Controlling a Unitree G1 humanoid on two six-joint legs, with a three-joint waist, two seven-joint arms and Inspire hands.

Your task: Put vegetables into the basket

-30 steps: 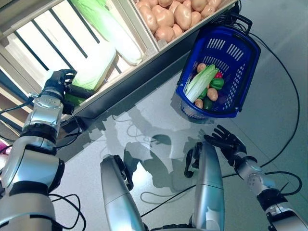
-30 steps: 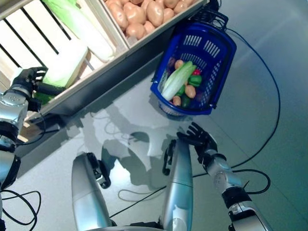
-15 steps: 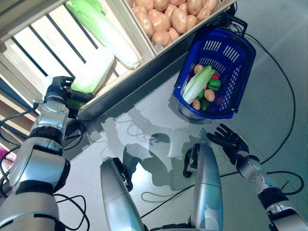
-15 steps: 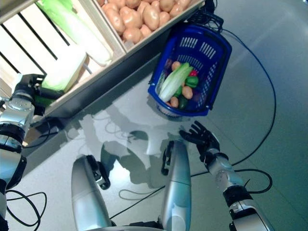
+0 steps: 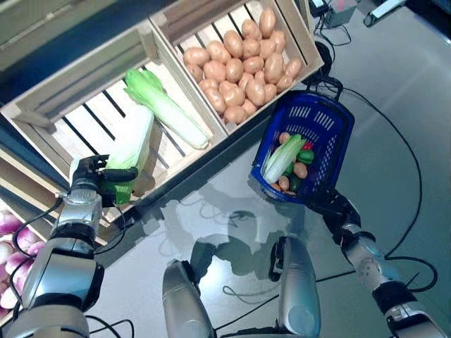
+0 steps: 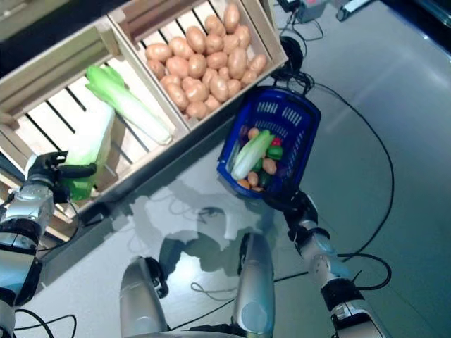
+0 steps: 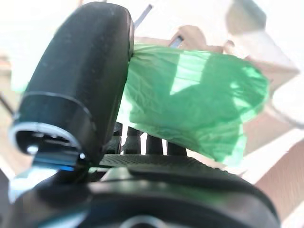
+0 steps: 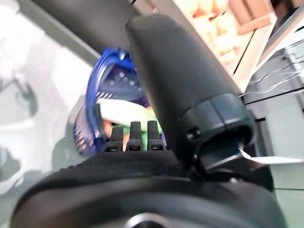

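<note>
While the left hand (image 5: 90, 176) has its fingers and thumb wrapped around the leafy green end of a cabbage (image 5: 132, 151), that cabbage is being lifted off the floor of the slatted crate (image 5: 84, 77), near its front edge, pale stalk pointing toward the crate's back. The left wrist view shows the green leaves pinched between thumb and fingers, so it's a proper grip. A second cabbage (image 5: 165, 108) lies diagonally in the same crate, just beside the first one and closer to the divider. Next crate over from that is packed with potatoes (image 5: 243, 67). The basket (image 5: 304, 144) is blue and sits on the floor right below the potato crate's front corner; it already holds a cabbage, a green pepper, something red and a few potatoes. The right hand (image 5: 330, 206) is down at the basket's near rim, holding nothing; its wrist view shows the fingers pointing at the basket and looking pretty much straight, so I'd call it relaxed.
</note>
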